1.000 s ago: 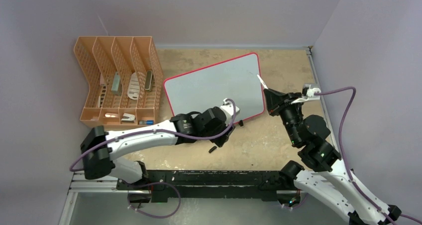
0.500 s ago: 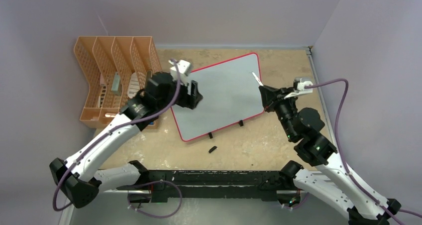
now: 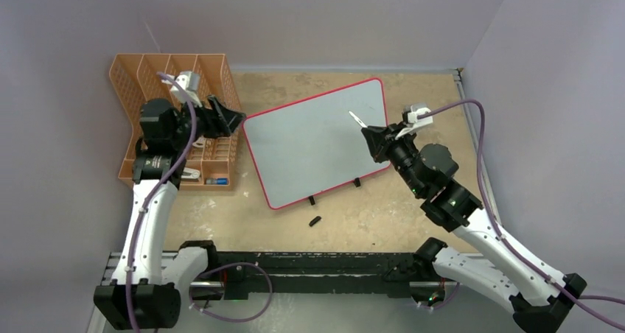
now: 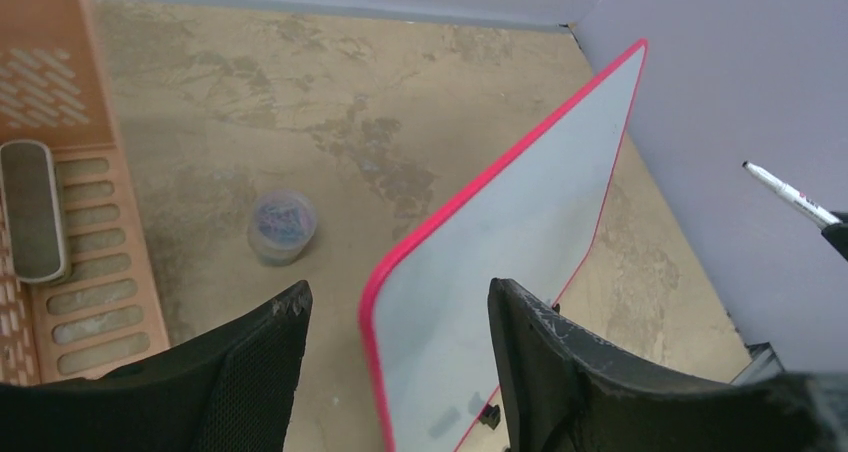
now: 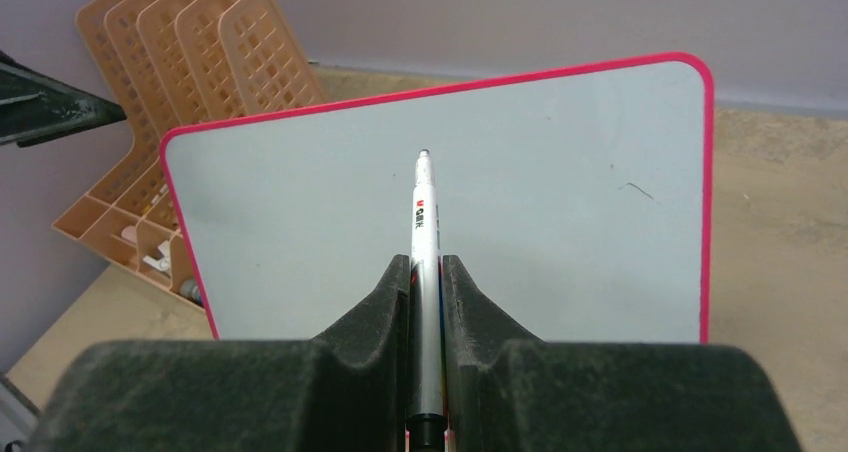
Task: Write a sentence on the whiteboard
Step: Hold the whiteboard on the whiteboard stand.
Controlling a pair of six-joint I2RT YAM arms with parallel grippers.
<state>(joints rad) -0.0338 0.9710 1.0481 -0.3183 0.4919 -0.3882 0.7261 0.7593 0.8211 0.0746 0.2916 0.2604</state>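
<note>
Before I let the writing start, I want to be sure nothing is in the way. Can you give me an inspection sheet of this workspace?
Surface: tan mottled table, no spill seen.
Job's things: whiteboard propped on its black feet; no sentence on it, only a tiny stroke near one edge. The marker points at the board without touching it.
Clutter: orange file rack beside the board; small black piece, perhaps a cap, in front of the board; small clear tub behind the board.
Hands: left hand open and empty by the rack; right hand shut on the marker.
Cables: purple cable along each arm, off the board.
Surroundings: lavender walls; nothing else seen.
</note>
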